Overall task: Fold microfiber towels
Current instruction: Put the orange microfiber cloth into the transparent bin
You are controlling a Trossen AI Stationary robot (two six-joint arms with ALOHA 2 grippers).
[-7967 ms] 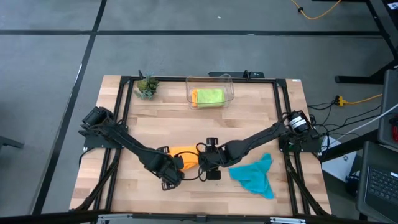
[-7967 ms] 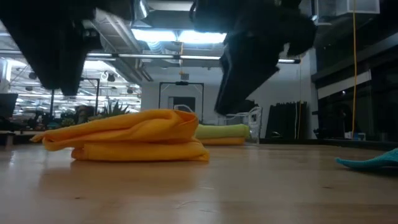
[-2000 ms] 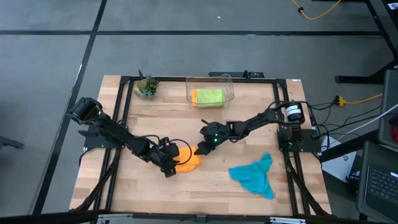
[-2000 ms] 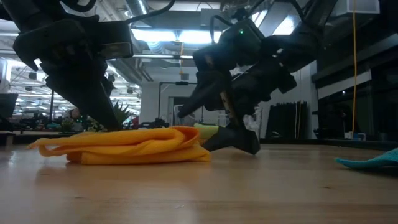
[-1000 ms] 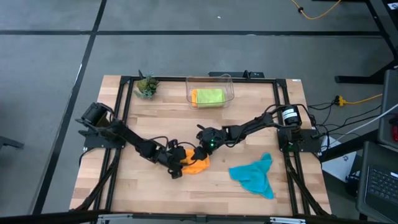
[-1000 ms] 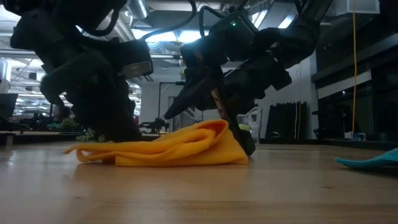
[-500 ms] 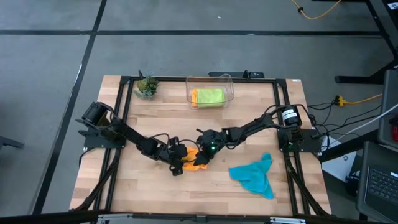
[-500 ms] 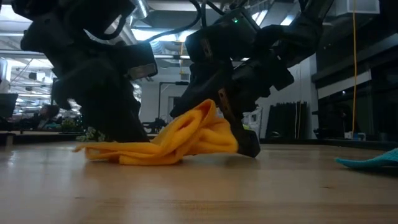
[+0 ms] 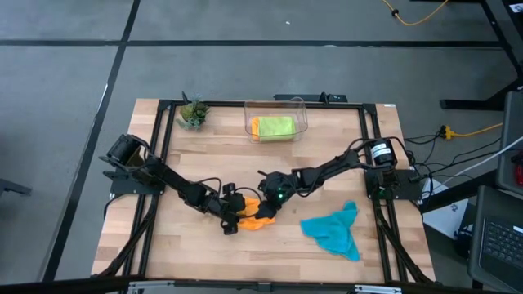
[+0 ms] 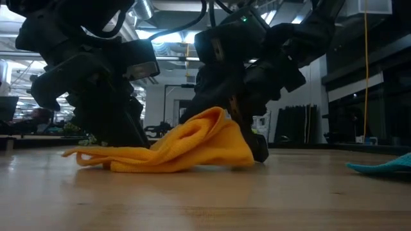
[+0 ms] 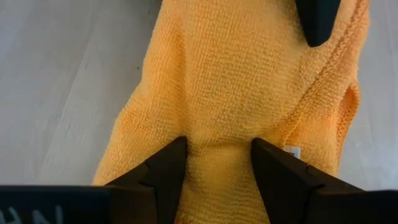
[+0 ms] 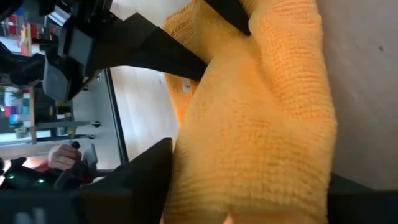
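Since the earlier frame, right gripper (image 9: pixel 267 202) drags orange towel (image 9: pixel 255 214) into a bunched hump near the worktop's front-middle, jaws still open around it, left gripper (image 9: pixel 230 209) pressing on the opposite edge; fold risks crumpling or slipping.

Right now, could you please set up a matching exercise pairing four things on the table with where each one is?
Things:
1. orange towel
2. teal towel
3. lime green towel
4. potted plant

Places:
A. inside the clear bin
B. the table's far left corner
C. between the two pincers
D. spread alone near the right arm's base

Pairs: 1-C, 2-D, 3-A, 4-B
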